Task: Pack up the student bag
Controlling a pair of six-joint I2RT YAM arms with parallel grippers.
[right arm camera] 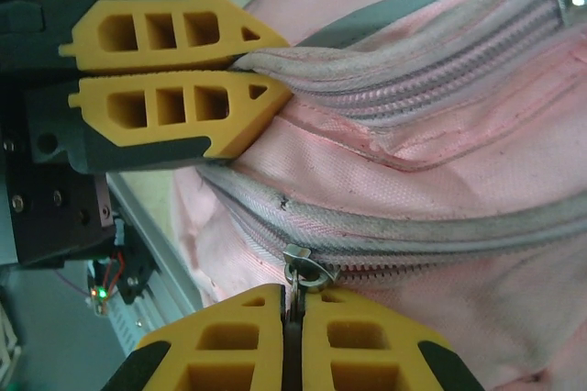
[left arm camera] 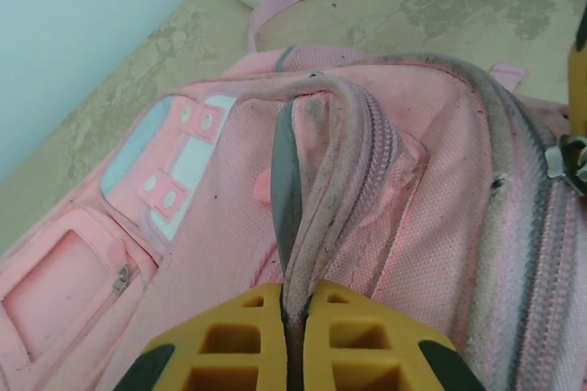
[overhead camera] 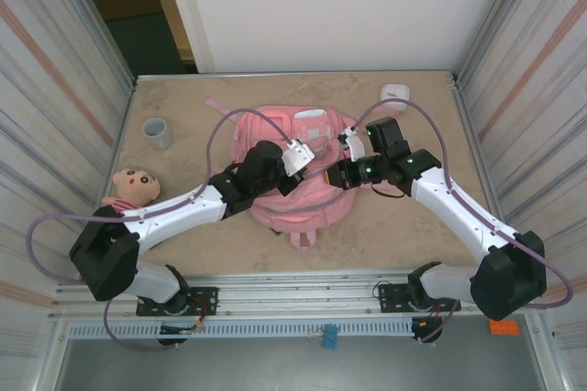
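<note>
One pink backpack, one doll, one cup. Left gripper clamps tight on the zipper-seam fold; right gripper pinches one zipper pull.

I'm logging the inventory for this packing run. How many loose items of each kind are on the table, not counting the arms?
student bag: 1
doll: 1
cup: 1
small white object: 1
Total: 4
</note>
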